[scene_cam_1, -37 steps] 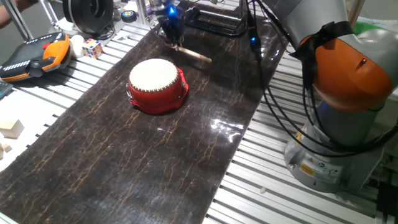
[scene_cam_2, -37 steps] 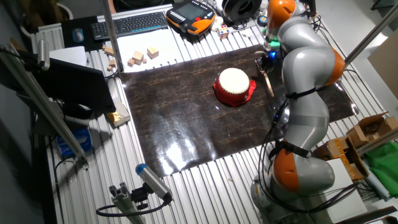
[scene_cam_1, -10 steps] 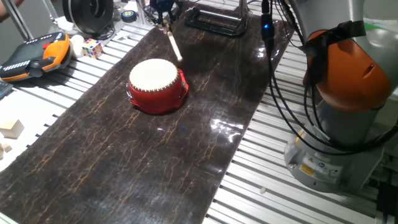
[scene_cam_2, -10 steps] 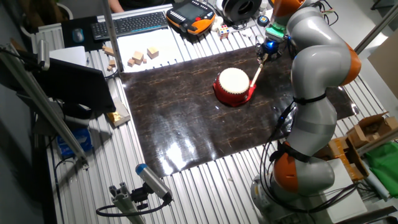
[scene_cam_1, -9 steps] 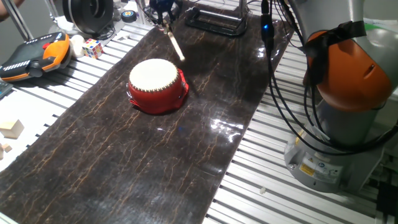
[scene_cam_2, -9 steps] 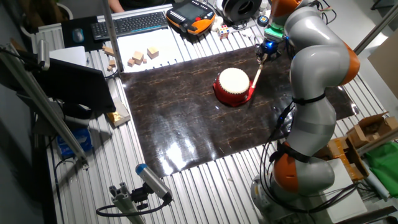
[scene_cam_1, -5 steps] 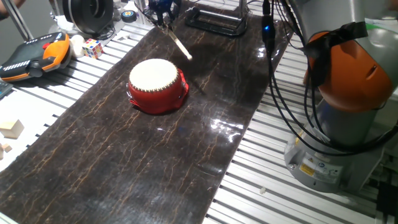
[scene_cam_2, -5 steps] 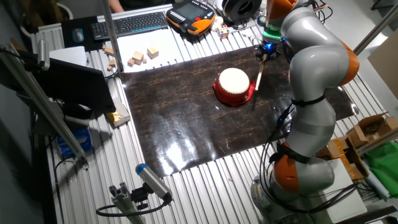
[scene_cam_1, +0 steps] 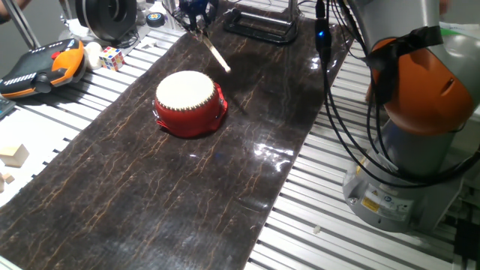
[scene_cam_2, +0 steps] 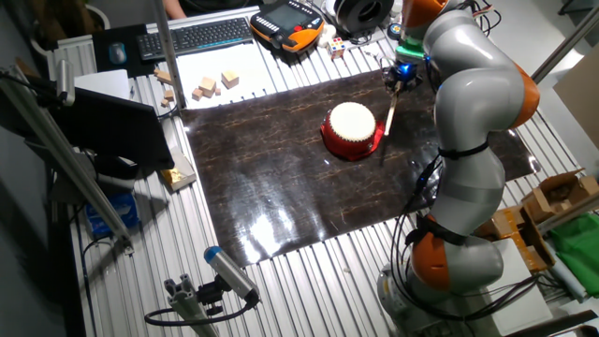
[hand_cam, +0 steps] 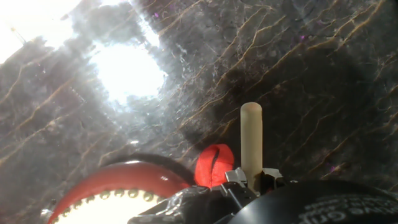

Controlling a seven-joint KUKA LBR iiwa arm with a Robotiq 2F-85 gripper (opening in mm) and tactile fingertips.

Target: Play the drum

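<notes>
Now: gripper clamps wooden stick, raised beyond drum at mat centre. Stick tip off to side, clear of skin; swing across w/ short downstroke, rebound quick, avoid rim.

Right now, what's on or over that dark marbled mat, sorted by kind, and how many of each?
Drums: 1, the red drum with a cream skin.
Drumsticks: 1, the wooden stick, held above the mat by the gripper.
Frames: 1, the black barred frame at the mat's far end.
Total: 3.
</notes>
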